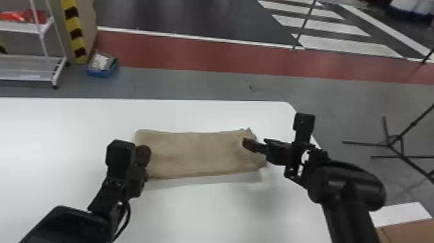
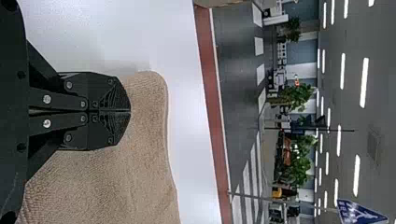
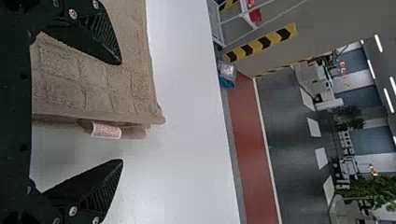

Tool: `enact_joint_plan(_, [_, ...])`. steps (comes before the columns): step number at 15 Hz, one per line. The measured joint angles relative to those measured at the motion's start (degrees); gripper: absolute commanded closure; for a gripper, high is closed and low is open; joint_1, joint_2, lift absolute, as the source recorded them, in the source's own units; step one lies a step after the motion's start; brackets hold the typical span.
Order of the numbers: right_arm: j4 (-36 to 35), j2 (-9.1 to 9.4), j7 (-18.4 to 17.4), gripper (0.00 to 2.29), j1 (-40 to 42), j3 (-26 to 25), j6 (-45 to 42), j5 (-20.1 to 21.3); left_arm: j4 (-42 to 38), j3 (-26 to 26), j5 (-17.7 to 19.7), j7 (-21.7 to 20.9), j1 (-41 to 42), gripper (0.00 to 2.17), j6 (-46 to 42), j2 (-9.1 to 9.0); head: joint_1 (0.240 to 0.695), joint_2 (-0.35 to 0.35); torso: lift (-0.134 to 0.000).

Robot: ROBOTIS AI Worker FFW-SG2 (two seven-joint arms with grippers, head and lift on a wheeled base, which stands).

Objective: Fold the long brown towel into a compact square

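The brown towel (image 1: 200,152) lies on the white table as a folded, wide rectangle. At its left end is my left gripper (image 1: 143,155); in the left wrist view the left gripper (image 2: 130,111) has its fingers pressed together over the towel (image 2: 140,172), and whether cloth is between them cannot be told. Over the towel's right end is my right gripper (image 1: 250,144). From the right wrist, the right gripper (image 3: 122,112) stands open, with the towel's layered edge and a small white label (image 3: 106,131) between its spread fingers; one finger overlaps the towel (image 3: 93,84).
The white table (image 1: 210,213) extends around the towel, its rounded far right corner near the right arm. Beyond it on the floor stand a blue box (image 1: 102,66), a white rack (image 1: 29,68) and a black tripod (image 1: 390,142). A cardboard box (image 1: 407,231) is at the lower right.
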Motion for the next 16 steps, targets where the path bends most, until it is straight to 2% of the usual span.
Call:
enact_joint_plan(5, [2.3,0.52,-1.5,0.23,-3.0,2.4,2.8,3.1,0.0,0.8,-0.6,0.0,-0.1,1.76,0.0,0.31,0.695,-0.225,-0.118])
enact_joint_plan(8, [3.1,0.53,-1.3,0.42,-4.0,2.8,4.0,3.6,0.1,0.9,-0.9,-0.1,-0.1,1.76,0.0,0.29,0.695,-0.22,-0.118])
enact_joint_plan(10, [3.6,0.53,-0.7,0.62,-4.3,3.1,5.5,3.6,0.3,0.9,-1.0,-0.1,-0.2,1.76,0.0,0.15,0.695,-0.218,-0.118])
enact_joint_plan(13, [3.7,0.6,1.6,1.09,-4.3,3.3,7.9,2.4,0.7,0.8,-1.2,-0.1,-0.4,1.76,0.0,0.0,0.695,-0.206,-0.118])
enact_joint_plan(16, [1.1,0.6,3.2,1.15,-3.9,2.8,11.9,-2.4,1.2,0.6,-1.3,-0.2,-0.6,1.76,0.0,-0.01,0.695,-0.19,-0.118])
